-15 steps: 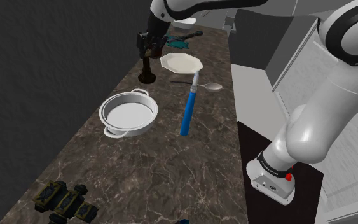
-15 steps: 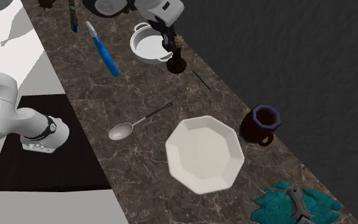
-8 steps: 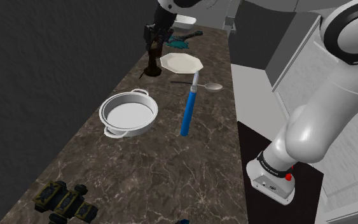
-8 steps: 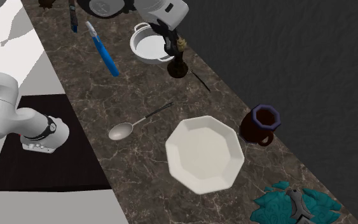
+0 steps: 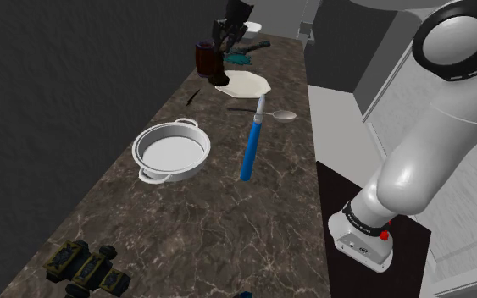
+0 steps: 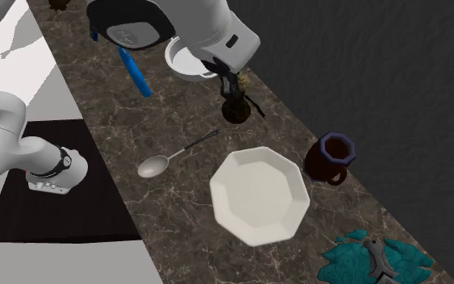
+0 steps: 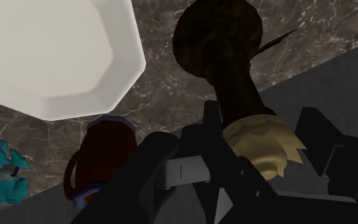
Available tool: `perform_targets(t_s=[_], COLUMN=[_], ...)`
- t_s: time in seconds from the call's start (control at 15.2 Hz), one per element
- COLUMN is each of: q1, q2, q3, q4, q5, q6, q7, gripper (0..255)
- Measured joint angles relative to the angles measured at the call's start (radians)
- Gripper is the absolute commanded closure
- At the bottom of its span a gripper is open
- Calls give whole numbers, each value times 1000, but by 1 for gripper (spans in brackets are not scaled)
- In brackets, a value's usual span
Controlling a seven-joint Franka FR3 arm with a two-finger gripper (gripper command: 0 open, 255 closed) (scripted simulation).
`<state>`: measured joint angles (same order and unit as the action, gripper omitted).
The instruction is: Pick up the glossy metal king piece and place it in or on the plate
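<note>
Marble counter [image 6: 185,230] — dark wall [image 6: 362,64] ran along its edge | gripper [image 6: 231,81] clenched on king piece [image 6: 234,103] | bare stone lay between it and plate [image 6: 259,196] | mug [image 6: 330,157] sat beside plate

The dark brown king piece with a pale gold crown [image 7: 233,86] is smooth with a faint sheen; its material is unclear. The white octagonal plate [image 6: 259,196] looks smooth and matt. The brown veined stone surface [image 6: 185,185] appears polished. The grey metal spoon [image 6: 154,166] gleams softly.
</note>
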<state>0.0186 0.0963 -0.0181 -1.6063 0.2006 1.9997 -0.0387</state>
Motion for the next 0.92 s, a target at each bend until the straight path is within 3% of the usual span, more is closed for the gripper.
perform_targets(t_s=[0.53,0.92], q1=[-109,-209], q2=[103,269], q3=[-69,-104], q4=[178,445], q5=[60,111], q6=[-113,-243], q7=[-166,-266], gripper=[255,255])
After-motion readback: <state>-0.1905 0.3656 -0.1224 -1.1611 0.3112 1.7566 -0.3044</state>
